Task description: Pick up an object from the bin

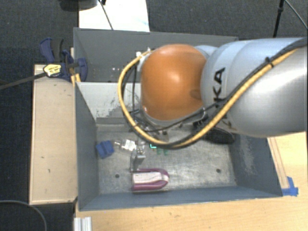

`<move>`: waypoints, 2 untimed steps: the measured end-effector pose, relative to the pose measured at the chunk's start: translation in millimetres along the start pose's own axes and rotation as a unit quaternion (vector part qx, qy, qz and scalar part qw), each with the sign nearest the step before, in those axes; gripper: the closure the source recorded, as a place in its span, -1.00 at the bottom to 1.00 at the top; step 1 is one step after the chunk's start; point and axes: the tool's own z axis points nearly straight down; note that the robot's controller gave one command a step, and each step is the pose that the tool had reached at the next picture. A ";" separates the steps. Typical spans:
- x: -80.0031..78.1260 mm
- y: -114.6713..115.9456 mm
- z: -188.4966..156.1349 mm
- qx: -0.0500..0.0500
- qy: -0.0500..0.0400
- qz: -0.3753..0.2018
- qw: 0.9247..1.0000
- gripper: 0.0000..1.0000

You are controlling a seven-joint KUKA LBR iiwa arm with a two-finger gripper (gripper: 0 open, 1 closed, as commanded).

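Near purple-white case [150, 180] at front: end effector [135, 165].

A robotics lab. A cabled industrial arm [260, 90] reaches in from the frame's right over a grey metal bin [87, 143] on a light wooden surface.

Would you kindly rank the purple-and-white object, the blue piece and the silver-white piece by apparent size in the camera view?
1. purple-and-white object, clearly largest
2. blue piece
3. silver-white piece, only a little smaller than the blue one, so unsure
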 end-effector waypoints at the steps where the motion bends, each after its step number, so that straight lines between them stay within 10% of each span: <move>1: -8.2 -7.1 45.5 0.000 -0.002 -0.137 0.991 -1.00; 2: -51.3 -37.1 129.2 0.001 -0.001 -0.125 0.992 -1.00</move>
